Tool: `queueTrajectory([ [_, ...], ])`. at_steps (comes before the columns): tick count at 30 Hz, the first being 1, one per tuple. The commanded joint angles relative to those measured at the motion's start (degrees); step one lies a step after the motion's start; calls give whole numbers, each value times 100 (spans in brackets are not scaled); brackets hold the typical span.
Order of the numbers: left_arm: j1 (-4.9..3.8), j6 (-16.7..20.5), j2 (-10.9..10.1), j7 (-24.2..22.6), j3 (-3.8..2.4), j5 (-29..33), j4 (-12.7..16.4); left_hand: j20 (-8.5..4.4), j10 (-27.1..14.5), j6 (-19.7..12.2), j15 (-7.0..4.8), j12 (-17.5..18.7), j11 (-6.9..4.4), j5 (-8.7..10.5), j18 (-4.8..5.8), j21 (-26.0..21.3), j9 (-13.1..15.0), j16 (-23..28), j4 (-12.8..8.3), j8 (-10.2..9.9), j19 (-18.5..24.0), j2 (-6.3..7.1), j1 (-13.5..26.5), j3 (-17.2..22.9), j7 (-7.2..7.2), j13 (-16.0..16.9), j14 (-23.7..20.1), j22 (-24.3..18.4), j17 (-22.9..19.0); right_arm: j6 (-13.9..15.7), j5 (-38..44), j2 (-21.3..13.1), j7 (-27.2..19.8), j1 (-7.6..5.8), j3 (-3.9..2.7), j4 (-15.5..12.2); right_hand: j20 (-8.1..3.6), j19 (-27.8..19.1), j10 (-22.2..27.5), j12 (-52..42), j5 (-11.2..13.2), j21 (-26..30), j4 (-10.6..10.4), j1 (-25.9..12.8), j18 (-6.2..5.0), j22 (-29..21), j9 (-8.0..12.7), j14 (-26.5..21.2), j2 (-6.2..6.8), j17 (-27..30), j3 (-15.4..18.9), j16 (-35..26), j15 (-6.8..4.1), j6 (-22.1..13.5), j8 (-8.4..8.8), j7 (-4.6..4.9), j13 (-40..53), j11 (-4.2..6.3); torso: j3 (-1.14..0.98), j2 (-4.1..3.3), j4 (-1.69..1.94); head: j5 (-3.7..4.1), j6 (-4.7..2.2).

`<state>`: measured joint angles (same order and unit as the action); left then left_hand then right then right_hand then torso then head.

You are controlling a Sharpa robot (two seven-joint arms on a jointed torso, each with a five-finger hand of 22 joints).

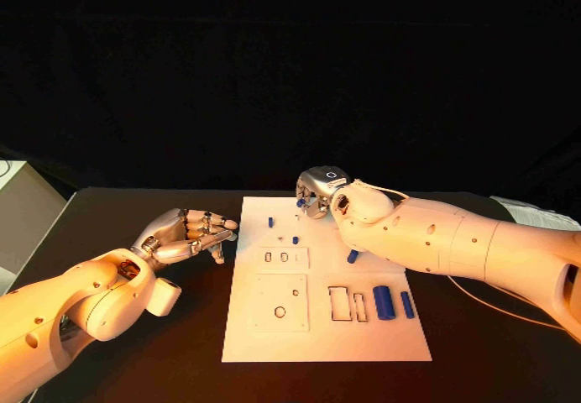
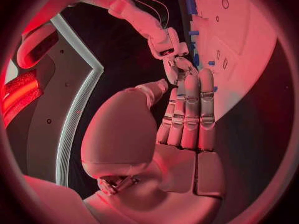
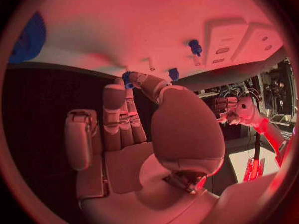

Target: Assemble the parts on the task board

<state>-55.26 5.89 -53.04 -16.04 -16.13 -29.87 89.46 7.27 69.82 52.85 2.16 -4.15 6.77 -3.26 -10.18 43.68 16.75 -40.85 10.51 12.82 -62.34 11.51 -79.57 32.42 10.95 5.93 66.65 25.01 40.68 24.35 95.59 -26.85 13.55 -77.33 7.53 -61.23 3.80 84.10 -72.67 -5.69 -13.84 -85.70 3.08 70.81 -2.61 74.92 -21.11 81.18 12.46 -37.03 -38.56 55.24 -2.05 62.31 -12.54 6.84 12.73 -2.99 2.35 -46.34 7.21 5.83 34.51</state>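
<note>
The white task board point(image 1: 327, 336) lies in the middle of the black table. My right hand point(image 1: 325, 191) hovers over its far edge and pinches a small blue part point(image 1: 300, 202) between thumb and finger; the right wrist view shows that part point(image 3: 127, 78) at the fingertips of my right hand point(image 3: 124, 119). Two small blue pegs point(image 1: 270, 222) point(image 1: 295, 240) stand in the board's far left area. A short blue piece point(image 1: 353, 256) lies beside my right forearm. A thick blue cylinder point(image 1: 384, 302) and a thinner one point(image 1: 408, 305) lie at the right. My left hand point(image 1: 188, 235) hovers by the board's left edge, fingers curled in, holding nothing.
Raised white blocks with slots point(image 1: 285, 259) and cutouts point(image 1: 281, 302) sit on the board, with rectangular frames point(image 1: 348, 304) beside them. A pale box point(image 1: 18, 210) stands off the table's left edge. Cables point(image 1: 496, 294) trail from my right arm.
</note>
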Motion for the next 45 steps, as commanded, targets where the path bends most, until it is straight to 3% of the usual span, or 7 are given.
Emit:
queueTrajectory([
  [1,-2,-109,8,-13,-5,-9,5,0,-38,-46,2,31,-18,14,-23,20,3,16,6,-17,31,-17,37,27,0,-8,-43,5,-5,-133,56,-14,37,6,4,-11,-13,380,12,-7,-30,-15,-4,22,111,837,-9,-21,-14,-5,-17,-17,5,-6,-16,5,-9,13,4,0,5,0,1],
  [15,-2,-129,9,2,-5,-9,6,0,-38,-46,2,31,-18,14,-23,20,3,16,6,-17,31,-17,37,27,0,-8,-43,5,-5,-124,53,11,24,6,4,10,-6,370,15,4,-21,3,-16,-11,105,810,-25,-30,15,31,-4,-37,11,-22,-13,12,5,6,6,-8,-1,-2,-5],
  [19,-2,-131,8,6,-5,-9,8,0,-38,-46,2,31,-18,14,-23,20,3,16,6,-17,31,-17,37,27,0,-8,-43,5,-5,-134,39,40,-13,6,4,76,85,240,366,209,348,240,-107,-197,30,462,63,-127,232,329,-23,-248,131,-563,313,163,-49,-146,8,-7,-1,-3,-4],
  [21,-2,-131,8,8,-5,-9,7,0,-38,-46,2,31,-18,14,-23,20,3,16,6,-17,31,-17,37,27,0,-8,-43,5,-5,-157,35,55,-23,6,4,109,110,170,605,217,389,374,-137,-234,-15,276,112,-166,328,412,-12,-317,130,-800,456,135,-114,-134,9,-4,3,1,-5],
  [33,-2,-137,6,13,-5,-9,0,4,-43,-51,4,31,-15,15,-24,34,12,28,5,-20,47,-14,48,30,2,-9,-42,14,-6,-194,25,-1,-53,6,10,65,124,96,884,211,269,550,-158,-196,-60,55,119,-197,351,491,250,-396,144,-917,528,118,-190,-155,7,-3,0,-10,0],
  [43,-1,-141,-18,13,-5,-9,-5,4,-43,-51,4,31,-15,15,-24,34,12,28,5,-20,47,-14,48,30,2,-9,-42,14,-6,-36,-360,-642,-188,0,-5,-654,200,238,1170,190,305,336,-250,70,11,385,140,-126,237,567,1037,-347,220,-816,555,206,-422,-230,-4,6,-19,-19,-64],
  [45,0,-161,-33,13,-5,-9,-7,7,-49,-57,7,30,-12,16,-24,45,18,38,9,-24,60,-8,64,28,4,-10,-41,22,-7,-180,-529,-821,-182,-27,-13,-830,240,220,1488,179,239,379,-434,373,0,338,195,-123,78,627,1918,-339,255,-843,632,166,-624,-283,-23,8,-48,-21,-82],
])
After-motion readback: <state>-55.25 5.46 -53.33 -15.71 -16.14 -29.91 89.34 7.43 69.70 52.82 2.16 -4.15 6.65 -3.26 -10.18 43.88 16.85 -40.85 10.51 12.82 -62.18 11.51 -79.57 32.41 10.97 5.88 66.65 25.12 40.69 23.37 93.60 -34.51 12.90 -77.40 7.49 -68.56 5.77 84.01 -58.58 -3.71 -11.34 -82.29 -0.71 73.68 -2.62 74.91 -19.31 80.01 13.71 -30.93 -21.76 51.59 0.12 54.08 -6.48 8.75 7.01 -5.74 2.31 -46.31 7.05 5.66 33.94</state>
